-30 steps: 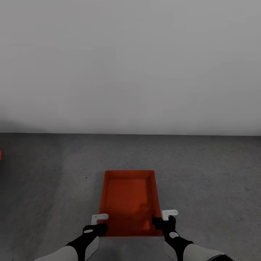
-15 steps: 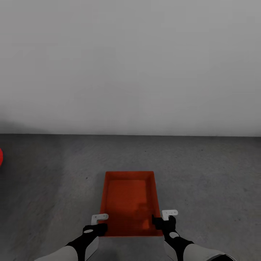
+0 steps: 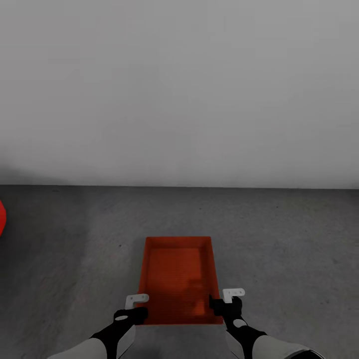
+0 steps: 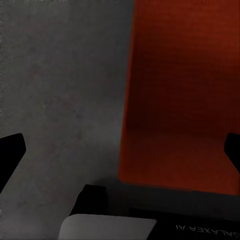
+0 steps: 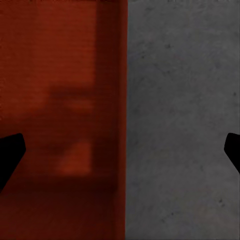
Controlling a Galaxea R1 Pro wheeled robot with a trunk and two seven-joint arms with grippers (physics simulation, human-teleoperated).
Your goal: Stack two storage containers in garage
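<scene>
One orange-red storage container (image 3: 177,279) rests open side up on the dark grey garage floor (image 3: 279,239), right in front of me. My left gripper (image 3: 137,311) is at its near left corner and my right gripper (image 3: 219,304) at its near right corner. In the left wrist view the left gripper (image 4: 121,149) is open, its black fingertips (image 4: 10,150) wide apart astride the container (image 4: 185,90) wall. The right gripper (image 5: 120,150) is open the same way over the other wall of the container (image 5: 55,100). Neither pair of fingers presses the plastic.
A plain white wall (image 3: 179,89) stands a short way beyond the container. A sliver of something red (image 3: 1,217) shows at the far left edge. Bare concrete spreads to both sides of the container.
The container has sunk slightly in the head view. More of the red thing at the left edge has come into view, so the camera has shifted a little. Both grippers hold their places.
</scene>
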